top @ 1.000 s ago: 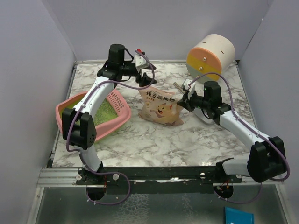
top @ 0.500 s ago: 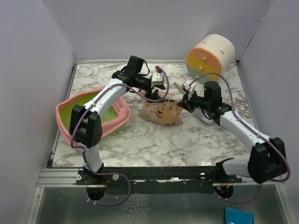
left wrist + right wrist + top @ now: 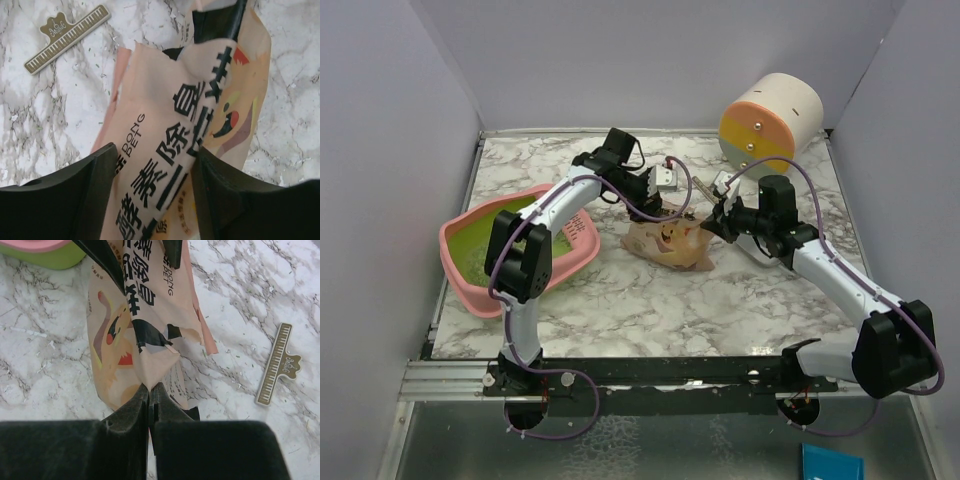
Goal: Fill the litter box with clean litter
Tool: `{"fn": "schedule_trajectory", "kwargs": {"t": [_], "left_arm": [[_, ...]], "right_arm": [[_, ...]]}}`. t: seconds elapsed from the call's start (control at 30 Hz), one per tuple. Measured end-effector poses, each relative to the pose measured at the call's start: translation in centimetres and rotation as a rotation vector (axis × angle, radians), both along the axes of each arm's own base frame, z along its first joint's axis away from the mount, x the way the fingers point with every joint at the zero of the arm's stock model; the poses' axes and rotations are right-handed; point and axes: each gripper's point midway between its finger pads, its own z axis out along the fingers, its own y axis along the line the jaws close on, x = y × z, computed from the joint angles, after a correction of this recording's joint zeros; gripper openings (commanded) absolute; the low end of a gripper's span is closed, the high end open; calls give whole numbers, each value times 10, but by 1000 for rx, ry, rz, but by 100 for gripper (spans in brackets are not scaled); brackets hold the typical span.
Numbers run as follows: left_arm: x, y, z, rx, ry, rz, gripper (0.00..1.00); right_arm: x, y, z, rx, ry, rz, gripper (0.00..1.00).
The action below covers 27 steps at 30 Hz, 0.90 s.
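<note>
Left pincer (image 3: 152, 160): fingers apart, one on each side of the pouch (image 3: 170, 125) — not yet closed on it.
Right pincer (image 3: 149, 390): together, clamped on the pouch's crumpled edge.
Pouch: mid-surface, long axis about 7-to-1 o'clock in the left wrist view.
Litter box (image 3: 460, 285): at 9 o'clock from the pouch, nearer the left side.
Litter: not visible — presumably inside the pouch.
Coming move: probably a left-side grip.

White marble-veined tabletop (image 3: 650, 300), pale lilac walls (image 3: 650, 60) on three sides; metal rail (image 3: 450, 375) along near edge
</note>
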Motion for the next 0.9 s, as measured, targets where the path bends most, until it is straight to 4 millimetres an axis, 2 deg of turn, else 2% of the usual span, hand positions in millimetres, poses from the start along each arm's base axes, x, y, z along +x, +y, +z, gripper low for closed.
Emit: {"fn": "schedule_trajectory", "kwargs": {"t": [0.1,0.13,0.17,0.33,0.63,0.83,0.87,0.9], "left_arm": [[0,11,-6,34,16,15,22],[0,14,-7,44,19,18,3],[0,16,-9,56,20,25,0],[0,25,-11,100,5,108,0],[-14,55,3,123,-7,335,0],[-15,61,1,100,49,433,0],[-16,60,1,95,63,446,9],[-16,60,1,92,76,456,12]], "right_arm": [[0,0,0,0,-1,-1,1],[0,0,0,-1,-1,-1,1],[0,0,0,-1,-1,-2,1],[2,0,1,0,-9,-7,1],[14,4,11,26,-31,-27,1],[28,10,2,39,7,-31,1],[29,10,0,40,11,-34,1],[29,10,0,44,18,-38,2]]}}
